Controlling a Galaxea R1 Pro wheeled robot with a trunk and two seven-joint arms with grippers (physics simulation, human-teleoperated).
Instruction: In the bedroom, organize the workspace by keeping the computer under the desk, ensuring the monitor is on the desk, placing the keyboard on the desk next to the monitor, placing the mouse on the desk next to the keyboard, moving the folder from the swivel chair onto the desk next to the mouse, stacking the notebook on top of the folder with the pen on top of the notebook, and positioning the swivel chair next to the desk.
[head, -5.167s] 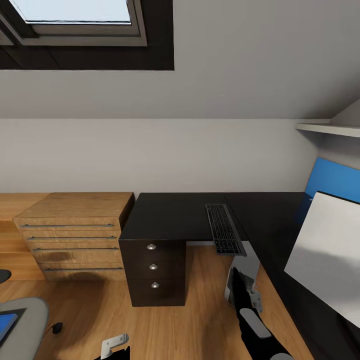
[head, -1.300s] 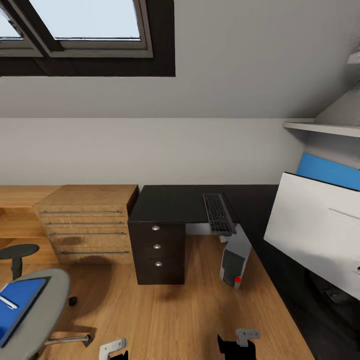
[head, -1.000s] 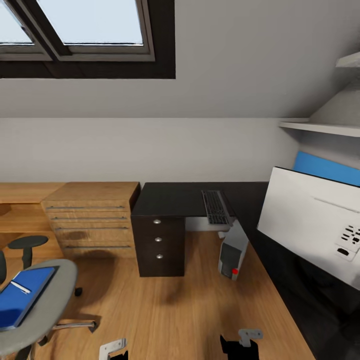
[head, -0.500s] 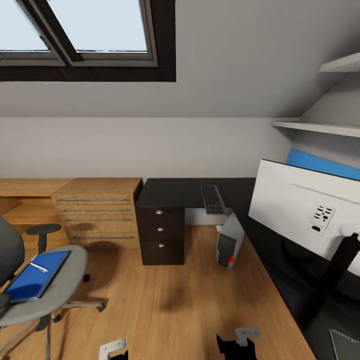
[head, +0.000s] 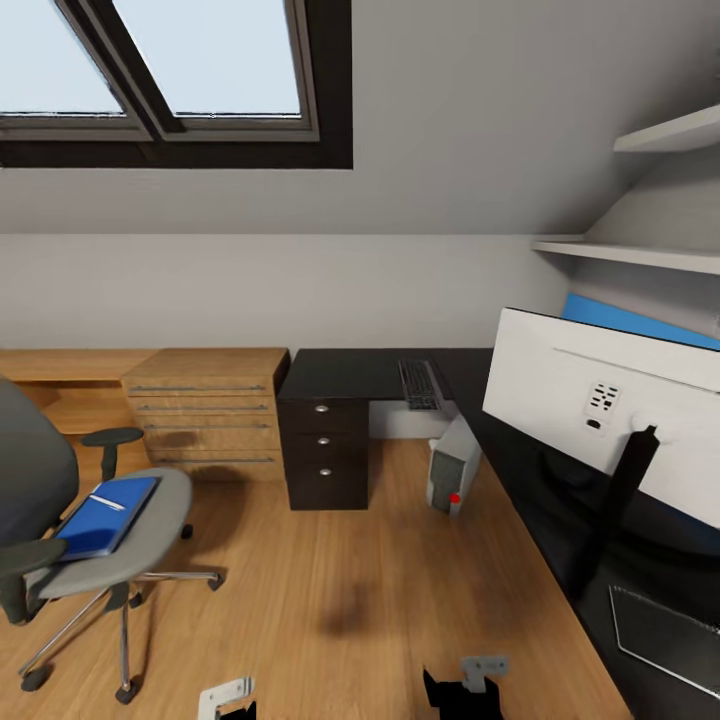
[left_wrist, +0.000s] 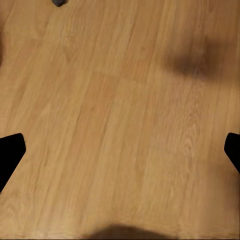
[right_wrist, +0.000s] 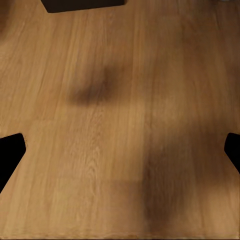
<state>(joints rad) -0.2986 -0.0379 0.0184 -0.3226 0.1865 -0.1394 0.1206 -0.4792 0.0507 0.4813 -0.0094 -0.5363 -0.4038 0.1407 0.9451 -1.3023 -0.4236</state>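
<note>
The swivel chair (head: 150, 530) stands at the left on the wooden floor, with the blue folder (head: 100, 520) on its seat and the white pen (head: 107, 503) on the folder. The black desk (head: 345, 372) runs along the back wall and down the right side. The keyboard (head: 420, 384) lies at its inner corner, the computer (head: 450, 478) stands on the floor beneath that edge, and the monitor (head: 600, 410) shows its white back at the right. A grey notebook (head: 665, 635) lies on the desk at the lower right. My left gripper (left_wrist: 120, 155) and right gripper (right_wrist: 120, 155) hang open over bare floor.
A light wooden drawer chest (head: 205, 415) stands left of the desk's dark drawer unit (head: 325, 450). White shelves (head: 630, 255) hang on the right wall above a blue panel (head: 640, 322). Open floor (head: 350, 580) lies between the chair and the desk.
The camera has backed away from the desk, so the chair with folder and pen, more of the monitor and the notebook came into view. The right arm drew back from the computer.
</note>
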